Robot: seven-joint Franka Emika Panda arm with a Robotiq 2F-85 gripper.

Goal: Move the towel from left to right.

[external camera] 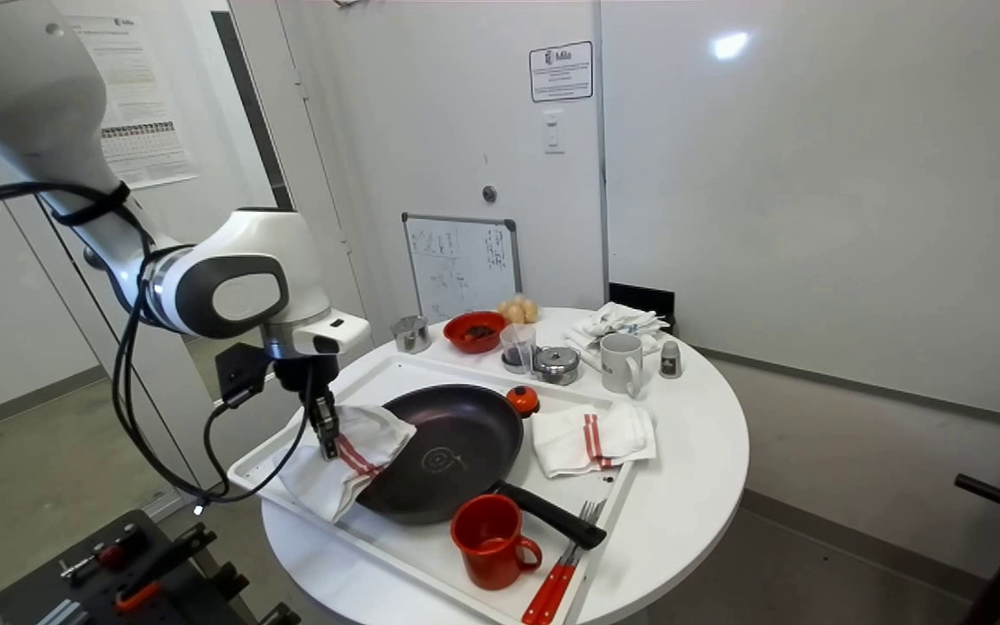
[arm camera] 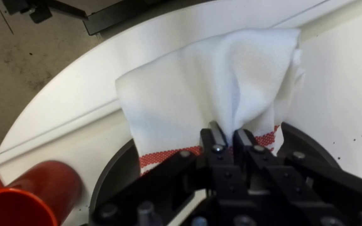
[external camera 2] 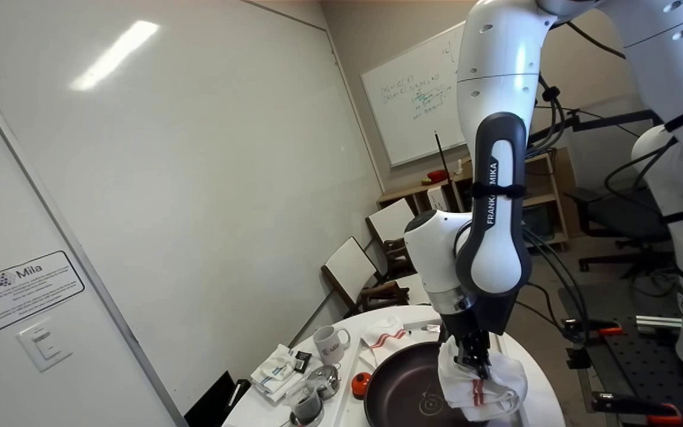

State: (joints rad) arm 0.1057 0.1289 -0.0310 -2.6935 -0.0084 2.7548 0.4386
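Evidently pinching, at the tips of the black two-fingered gripper (arm camera: 229, 135), a gathered fold of the small white cloth towel with red stripes (arm camera: 181, 97), left of the round black frying pan (external camera: 452, 443) in an exterior view, partly over its rim. Liable, perhaps, to slip from so narrow a hold, or, if carried low, to drag trailing corners across the pan. Pointed steeply down beneath the bent white robot arm (external camera: 244, 278), above the white rectangular tray (external camera: 417, 547).

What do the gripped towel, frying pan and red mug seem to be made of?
Gripped towel: matte cloth, probably cotton; woven texture, soft folds at the fingers.
Frying pan: probably coated metal; dark satin sheen.
Red mug: glossy, perhaps glazed ceramic; small sharp highlights, though enamel is possible.
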